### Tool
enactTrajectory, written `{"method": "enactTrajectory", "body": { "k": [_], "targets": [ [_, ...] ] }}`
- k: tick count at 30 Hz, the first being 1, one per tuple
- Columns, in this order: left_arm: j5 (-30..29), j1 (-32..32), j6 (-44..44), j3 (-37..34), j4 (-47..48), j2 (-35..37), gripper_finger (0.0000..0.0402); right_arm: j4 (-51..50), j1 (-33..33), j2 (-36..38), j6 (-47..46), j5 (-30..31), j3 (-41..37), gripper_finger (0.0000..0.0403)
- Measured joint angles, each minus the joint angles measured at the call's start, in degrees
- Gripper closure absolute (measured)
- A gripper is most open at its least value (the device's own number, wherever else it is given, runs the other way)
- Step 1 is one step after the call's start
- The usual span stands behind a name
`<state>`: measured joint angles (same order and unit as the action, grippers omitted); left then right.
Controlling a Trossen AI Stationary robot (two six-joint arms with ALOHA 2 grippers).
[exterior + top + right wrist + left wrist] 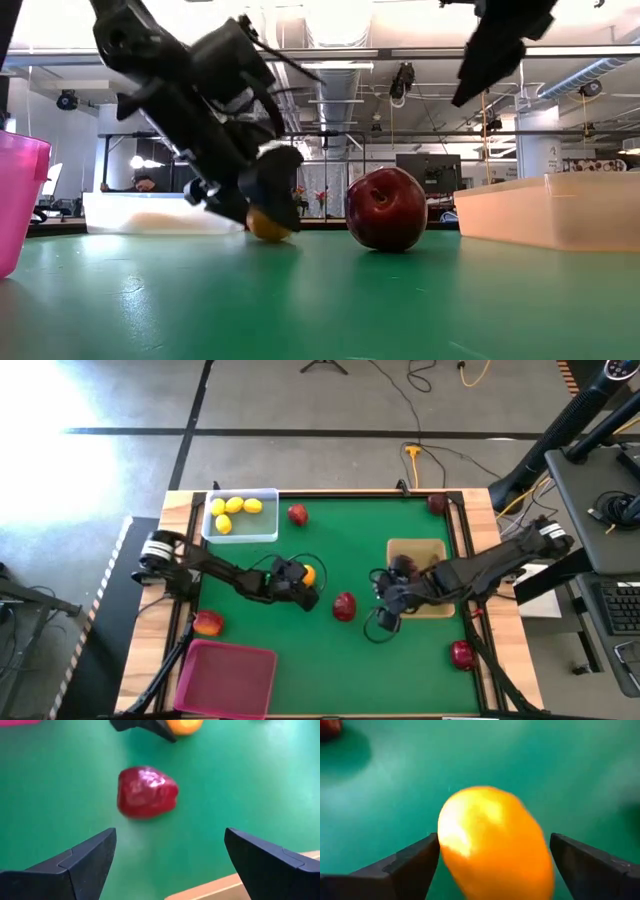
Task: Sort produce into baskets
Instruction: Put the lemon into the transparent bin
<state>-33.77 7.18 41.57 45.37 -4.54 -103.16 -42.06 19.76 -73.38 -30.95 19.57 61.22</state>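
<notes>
An orange fruit (492, 845) lies on the green table between the two fingers of my left gripper (300, 588), which is open and low at the table's middle; in the low view the fruit (266, 226) rests on the mat behind one finger. A dark red fruit (344, 605) lies just to its right. My right gripper (385, 612) is open and empty, raised above the table beside the tan tray (432, 552), with the red fruit (146, 791) ahead of it. The clear bin (268, 532) holds several yellow lemons (235, 510). My left gripper stands with one finger (412, 865) close against the orange fruit's side and the other finger (585, 867) at its opposite side. The fingers slant down from the table's left. The fruit lies on the table. Whether the fingers touch it, I cannot tell.
A magenta bin (225, 678) stands at the near left, with a red-orange fruit (208, 623) beside it. Red fruits lie at the far middle (297, 514), far right (437, 503) and near right (461, 654). Dark pieces (401, 567) lie in the tan tray.
</notes>
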Motion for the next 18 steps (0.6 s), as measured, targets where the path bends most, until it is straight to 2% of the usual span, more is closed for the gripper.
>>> {"method": "enactTrajectory", "body": {
  "k": [4, 8, 11, 14, 18],
  "targets": [
    [-1.15, 0.02, 3.40, 0.99, 0.08, -3.35, 0.0080, 0.84, 1.87, -0.07, -2.62, 0.00, -1.77, 0.0039],
    [-4.83, 0.22, 7.76, 1.98, 0.17, -5.53, 0.0140, 0.91, 3.01, -0.24, -5.06, 0.00, -3.08, 0.0039],
    [-4.53, 0.13, 7.76, 3.11, 1.66, -5.48, 0.0185, 1.00, 3.64, -0.24, -6.35, 0.01, -3.70, 0.0039],
    [-2.16, -0.24, 4.23, 4.93, 7.11, -3.35, 0.0190, 1.19, 4.31, -0.26, -7.03, 0.00, -3.76, 0.0039],
    [-1.01, -2.46, -2.56, 9.65, 19.99, 2.95, 0.0190, 1.06, 4.65, -0.28, -8.26, -0.01, -3.79, 0.0039]
  ]
}}
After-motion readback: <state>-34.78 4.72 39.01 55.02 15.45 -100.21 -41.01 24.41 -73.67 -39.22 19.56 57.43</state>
